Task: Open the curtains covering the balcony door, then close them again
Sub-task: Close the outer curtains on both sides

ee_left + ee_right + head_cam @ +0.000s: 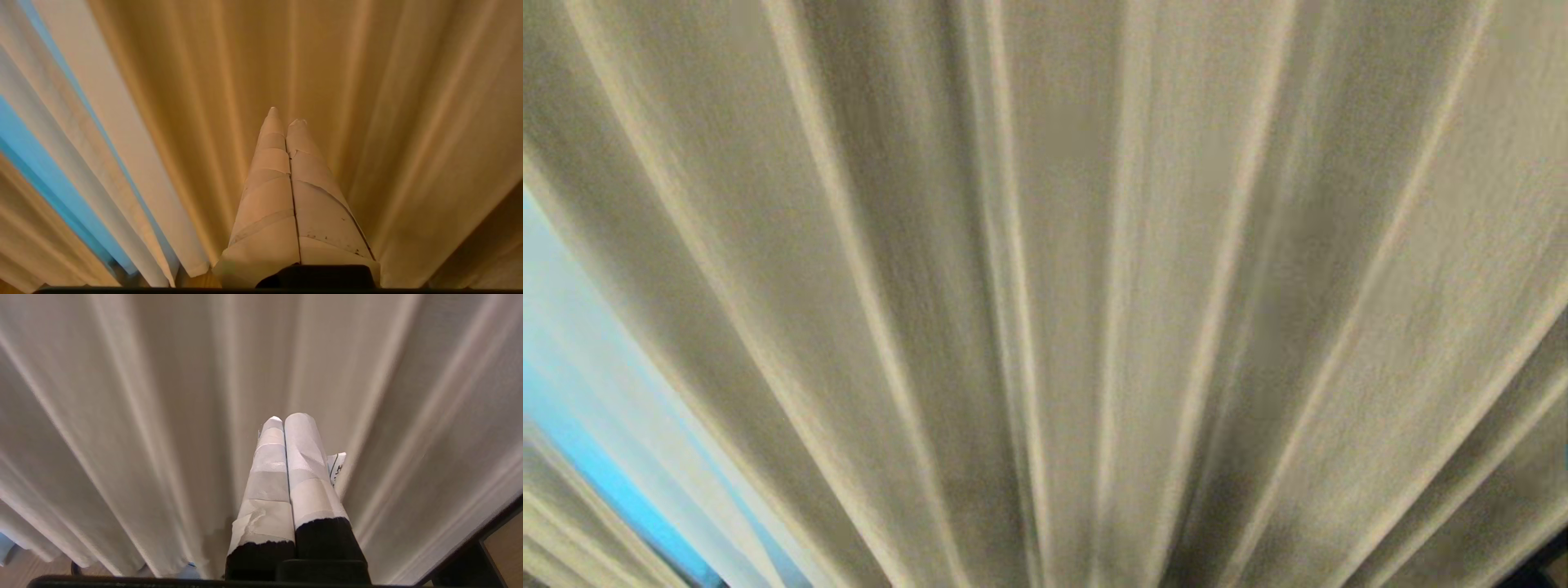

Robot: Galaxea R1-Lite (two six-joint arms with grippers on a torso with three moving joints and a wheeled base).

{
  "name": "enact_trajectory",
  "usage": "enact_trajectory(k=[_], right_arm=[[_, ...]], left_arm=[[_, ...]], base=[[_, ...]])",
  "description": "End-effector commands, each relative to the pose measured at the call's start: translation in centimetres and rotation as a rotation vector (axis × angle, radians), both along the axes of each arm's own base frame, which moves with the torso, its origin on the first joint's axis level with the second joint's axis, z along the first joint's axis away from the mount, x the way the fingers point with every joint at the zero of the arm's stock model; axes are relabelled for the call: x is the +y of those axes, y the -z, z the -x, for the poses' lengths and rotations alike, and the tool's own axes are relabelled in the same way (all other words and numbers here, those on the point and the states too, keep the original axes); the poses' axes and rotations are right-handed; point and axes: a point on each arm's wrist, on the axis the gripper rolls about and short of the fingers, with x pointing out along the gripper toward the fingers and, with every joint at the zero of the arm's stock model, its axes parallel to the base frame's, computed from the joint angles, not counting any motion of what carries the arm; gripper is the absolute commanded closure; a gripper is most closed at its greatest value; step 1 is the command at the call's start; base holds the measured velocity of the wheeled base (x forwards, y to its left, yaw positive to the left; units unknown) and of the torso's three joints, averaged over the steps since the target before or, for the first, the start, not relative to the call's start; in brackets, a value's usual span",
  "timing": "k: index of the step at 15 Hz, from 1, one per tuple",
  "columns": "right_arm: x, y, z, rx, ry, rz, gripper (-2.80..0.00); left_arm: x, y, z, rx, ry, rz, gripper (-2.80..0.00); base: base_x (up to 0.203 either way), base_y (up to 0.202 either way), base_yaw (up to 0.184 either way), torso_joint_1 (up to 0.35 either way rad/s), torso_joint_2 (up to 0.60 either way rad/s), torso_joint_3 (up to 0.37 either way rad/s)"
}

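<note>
So the robot is parked right up against the curtains point(1094, 286), and the heavy beige pleats fill pretty much the whole head view. Over on the left there's a gap where the thin white sheer point(596, 392) shows, with bright blue light coming through behind it. The balcony door itself can't be made out.

Neither arm shows in the head view. The left gripper point(284, 116) has its tape-wrapped fingers point(265, 196) pressed tight together with nothing between them, pointing at the drape and just short of the folds. Same deal with the right gripper point(288, 418): clenched on nothing, aimed at the pleats further right. A bit of wood floor point(24, 569) peeks out under the hem.
</note>
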Motion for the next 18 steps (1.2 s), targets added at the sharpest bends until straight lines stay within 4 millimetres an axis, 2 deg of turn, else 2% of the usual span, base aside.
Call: enact_trajectory(k=[1,18], right_arm=[[0.0,0.0,-0.01,0.001,0.0,0.0,0.0],[0.0,0.0,-0.01,0.001,-0.001,0.001,0.0]], left_arm=[[0.0,0.0,0.0,-0.001,0.0,0.0,0.0],[0.0,0.0,0.0,-0.001,0.002,0.0,0.0]], base=[[0.0,0.0,0.0,0.0,0.0,0.0],[0.0,0.0,0.0,0.0,0.0,0.0]])
